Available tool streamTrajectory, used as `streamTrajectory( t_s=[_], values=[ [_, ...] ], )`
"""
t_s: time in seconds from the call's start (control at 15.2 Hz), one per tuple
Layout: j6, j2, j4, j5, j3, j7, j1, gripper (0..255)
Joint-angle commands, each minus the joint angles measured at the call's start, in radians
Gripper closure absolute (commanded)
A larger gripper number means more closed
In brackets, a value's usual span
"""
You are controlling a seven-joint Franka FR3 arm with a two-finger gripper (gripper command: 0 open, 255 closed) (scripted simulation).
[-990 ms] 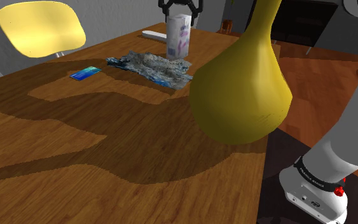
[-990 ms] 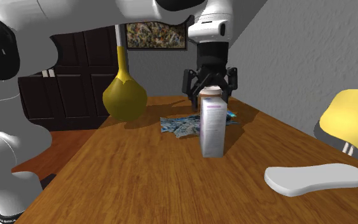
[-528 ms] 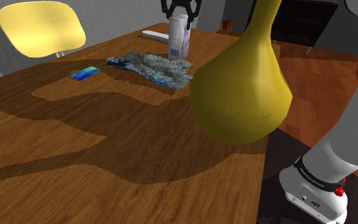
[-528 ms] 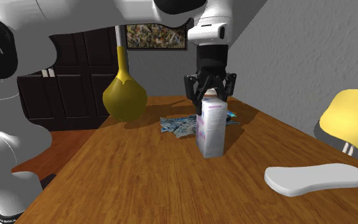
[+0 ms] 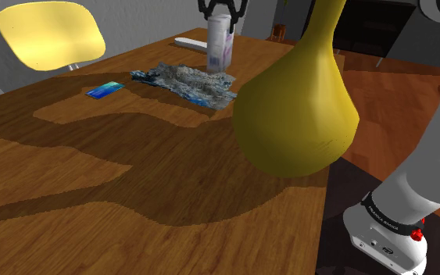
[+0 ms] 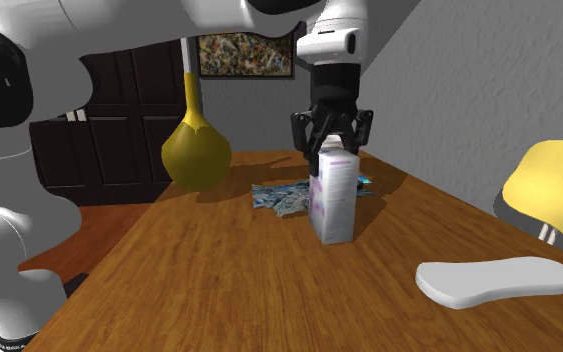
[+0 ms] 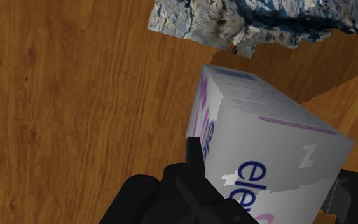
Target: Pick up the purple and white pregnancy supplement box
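Note:
The white box with purple print (image 6: 333, 195) stands on the wooden table (image 6: 219, 280), leaning slightly. It is far up the table in the shoulder view (image 5: 220, 44). My black gripper (image 6: 333, 143) comes straight down on it and is shut on the box's top end. In the wrist view the box (image 7: 266, 137) sits clasped between the two black fingers (image 7: 194, 153), with blue lettering on its near face. From the shoulder view the gripper (image 5: 223, 11) is partly cut off by the picture's upper edge.
A big yellow gourd-shaped vase (image 5: 296, 109) stands near the stand. A crumpled blue-grey sheet (image 5: 187, 82) lies right beside the box, a small blue card (image 5: 105, 91) further off. A flat white piece (image 6: 496, 280) and a yellow chair (image 6: 554, 190) are on the far side.
The fingers stood apart around the box's top and have closed on it. The box turned a little and now leans slightly.

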Motion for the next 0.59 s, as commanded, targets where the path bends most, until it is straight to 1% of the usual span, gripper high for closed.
streamTrajectory(
  t_s=[0.0,0.26,0.53],
  values=[
    [-0.034,0.013,0.046,-0.006,0.001,0.001,0.006,255],
    [-0.113,0.057,0.167,-0.024,0.003,0.006,0.026,255],
    [-0.208,0.122,0.326,-0.052,0.003,0.01,0.059,255]
  ],
)
